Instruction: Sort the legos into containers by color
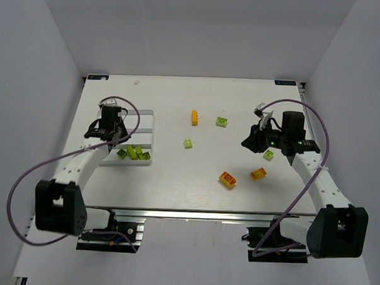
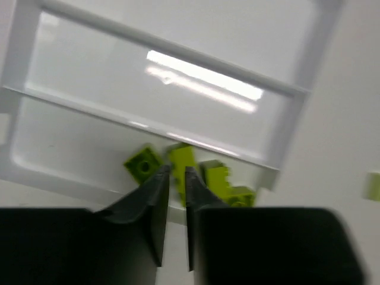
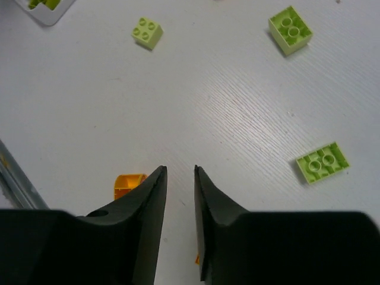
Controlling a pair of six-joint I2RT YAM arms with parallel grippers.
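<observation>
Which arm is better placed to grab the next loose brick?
Right. The right gripper hangs over the table with a green brick and an orange brick close by; the left gripper is over the tray.

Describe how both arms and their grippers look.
Left arm and right arm: white links, black joints and bases, with a purple cable looping along each. Left gripper and right gripper: two dark, wedge-shaped fingers tapering to thin tips.
</observation>
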